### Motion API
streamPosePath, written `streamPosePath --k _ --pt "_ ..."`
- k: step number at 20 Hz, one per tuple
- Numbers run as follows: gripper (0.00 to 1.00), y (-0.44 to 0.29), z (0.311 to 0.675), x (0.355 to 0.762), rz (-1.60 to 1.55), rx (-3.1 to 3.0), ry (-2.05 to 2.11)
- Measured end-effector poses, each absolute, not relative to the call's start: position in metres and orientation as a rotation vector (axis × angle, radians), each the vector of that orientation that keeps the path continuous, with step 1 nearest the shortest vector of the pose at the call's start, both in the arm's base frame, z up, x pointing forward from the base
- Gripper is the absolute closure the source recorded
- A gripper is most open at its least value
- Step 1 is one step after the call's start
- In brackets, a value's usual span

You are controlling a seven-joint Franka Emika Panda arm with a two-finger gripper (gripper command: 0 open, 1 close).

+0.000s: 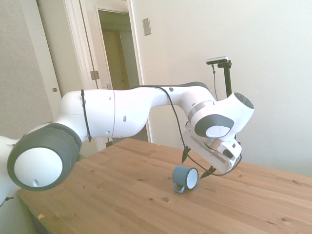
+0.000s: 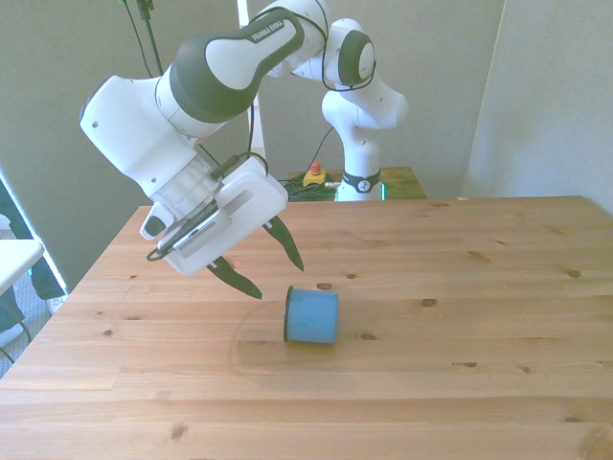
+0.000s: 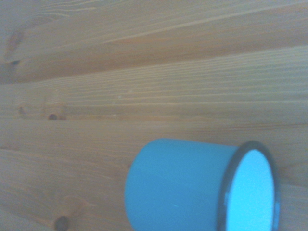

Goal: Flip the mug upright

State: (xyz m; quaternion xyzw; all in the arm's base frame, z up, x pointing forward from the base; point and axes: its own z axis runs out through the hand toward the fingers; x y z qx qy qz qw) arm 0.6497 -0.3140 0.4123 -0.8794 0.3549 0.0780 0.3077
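Note:
The blue mug (image 1: 184,176) lies on its side on the wooden table (image 1: 122,195), white inside showing and its loop handle low against the wood. In the front view the mug (image 2: 312,317) has its dark rim turned to the front view's left. My gripper (image 2: 278,280) hangs tilted just above the mug and slightly to the front view's left of it, open, with nothing between its dark fingers (image 2: 284,241). From the side, the gripper (image 1: 196,165) straddles the air over the mug's top. The wrist view shows the mug (image 3: 178,187) close up on bare planks.
A red button (image 2: 313,175) sits by the robot's base at the table's far edge. A white surface (image 2: 14,255) juts in beyond the table at the front view's left. An open doorway (image 1: 117,53) stands behind the arm.

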Motion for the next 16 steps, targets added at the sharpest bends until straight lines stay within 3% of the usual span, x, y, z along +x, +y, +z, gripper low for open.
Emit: streamPosePath --k 16 --pt "0.00 -0.294 0.385 0.676 0.335 -2.228 0.903"
